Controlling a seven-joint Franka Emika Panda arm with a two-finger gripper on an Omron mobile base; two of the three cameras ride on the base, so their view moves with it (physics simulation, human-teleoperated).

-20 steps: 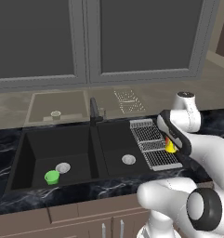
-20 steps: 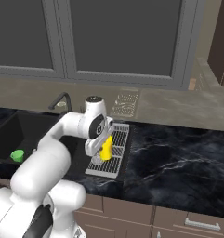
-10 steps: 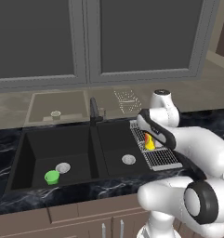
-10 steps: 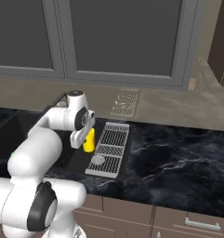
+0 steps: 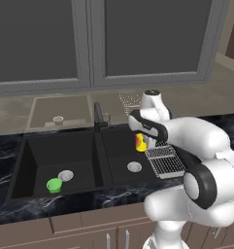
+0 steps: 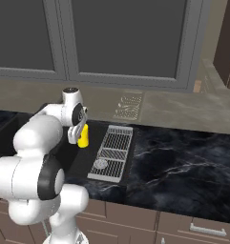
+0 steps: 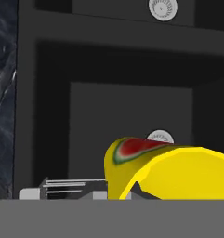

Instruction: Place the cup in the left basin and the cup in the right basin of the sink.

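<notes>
A yellow cup with a watermelon picture hangs over the right side of the right basin of the black sink, just left of the drying rack. My gripper is shut on it; in the right base view the gripper holds the yellow cup beside the rack. The yellow cup lies close in the hand view, with a silver drain below it. A green cup stands in the left basin near its drain.
A metal drying rack lies on the sink's right side, seen also as the rack. A dark faucet rises behind the central divider. Black marble counter stretches right. Grey cabinets hang above the back wall.
The arm has swung left, carrying the yellow cup from above the drying rack to over the right basin's right side. The green cup has stayed put.
</notes>
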